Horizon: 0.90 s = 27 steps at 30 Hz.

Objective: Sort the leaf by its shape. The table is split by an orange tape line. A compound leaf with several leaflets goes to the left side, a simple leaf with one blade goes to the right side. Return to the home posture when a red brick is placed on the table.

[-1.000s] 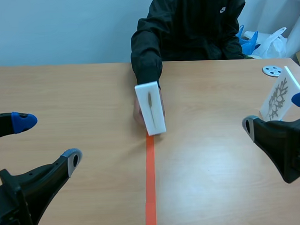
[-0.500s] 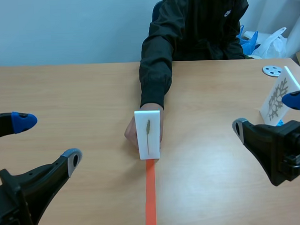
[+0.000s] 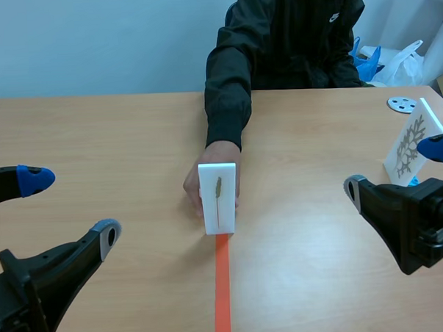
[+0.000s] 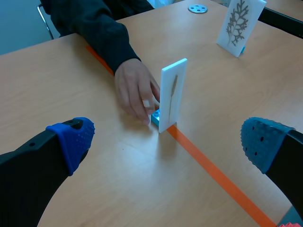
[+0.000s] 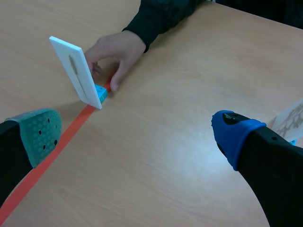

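card with a single leaf stood on the tape line, both grippers wide open

a white card [image 3: 218, 198] stood upright at the middle of the worktop [image 3: 117, 134], right on the far end of the orange tape line [image 3: 222, 291], which ran from there to the near edge. on its face was one slim leaf [image 3: 219, 189] with a single narrow blade. the card sat in a small blue block [image 4: 155, 117] at its foot. a person's hand [image 3: 195, 188] reached in from the far edge in a black sleeve [image 3: 227, 85] and rested behind the card, fingers touching its back down by the block.

the left gripper [image 3: 72, 208] hung low near the left edge, on the left of the tape, fingers spread wide with nothing between them. the right gripper [image 5: 136, 135] hung near the right edge, also spread wide and holding nothing. both were well apart from the card.

a second card [image 3: 407, 149] stood tilted close to the right edge, just behind the right gripper, showing a branching leaf [image 4: 236, 21] with many lobes. a grey disc [image 3: 401, 104] with holes lay flat near the far right corner, just beyond that card.
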Motion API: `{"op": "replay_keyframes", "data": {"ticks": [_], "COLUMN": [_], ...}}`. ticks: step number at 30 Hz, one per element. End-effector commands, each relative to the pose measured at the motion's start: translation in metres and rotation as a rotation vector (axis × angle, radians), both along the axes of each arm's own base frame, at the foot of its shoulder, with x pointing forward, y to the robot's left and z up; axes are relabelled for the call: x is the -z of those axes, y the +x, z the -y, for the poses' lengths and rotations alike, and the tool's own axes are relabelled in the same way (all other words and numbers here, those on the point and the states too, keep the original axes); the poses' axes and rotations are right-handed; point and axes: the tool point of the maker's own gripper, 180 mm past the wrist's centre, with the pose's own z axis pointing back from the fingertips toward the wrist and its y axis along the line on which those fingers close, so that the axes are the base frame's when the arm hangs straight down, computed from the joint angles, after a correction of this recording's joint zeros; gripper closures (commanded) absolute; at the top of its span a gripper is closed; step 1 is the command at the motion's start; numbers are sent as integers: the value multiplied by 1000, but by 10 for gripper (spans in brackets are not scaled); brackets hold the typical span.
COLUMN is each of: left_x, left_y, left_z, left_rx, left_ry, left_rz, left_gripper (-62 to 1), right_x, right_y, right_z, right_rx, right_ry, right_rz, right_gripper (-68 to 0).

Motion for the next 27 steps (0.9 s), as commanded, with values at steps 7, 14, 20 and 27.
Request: {"op": "replay_keyframes", "data": {"ticks": [7, 14, 20, 27], "left_x": [-9, -4, 14, 12], "left_y": [1, 0, -4, 9], "left_z": [4, 4, 1, 2], "left_rx": [4, 7, 12, 52], "left_ry": [-24, -8, 62, 168], "left_rz": [24, 3, -73, -14], "left_gripper": [-623, -623, -623, -623], "right_x": [-7, -7, -7, -7], "right_y": [4, 4, 4, 4], "right_z": [3, 3, 3, 3], "right_rx": [4, 4, 4, 4], "right_ry": [1, 1, 1, 1], "right_rz": [26, 25, 26, 26], "right_gripper": [-679, -679, -679, -679]}}
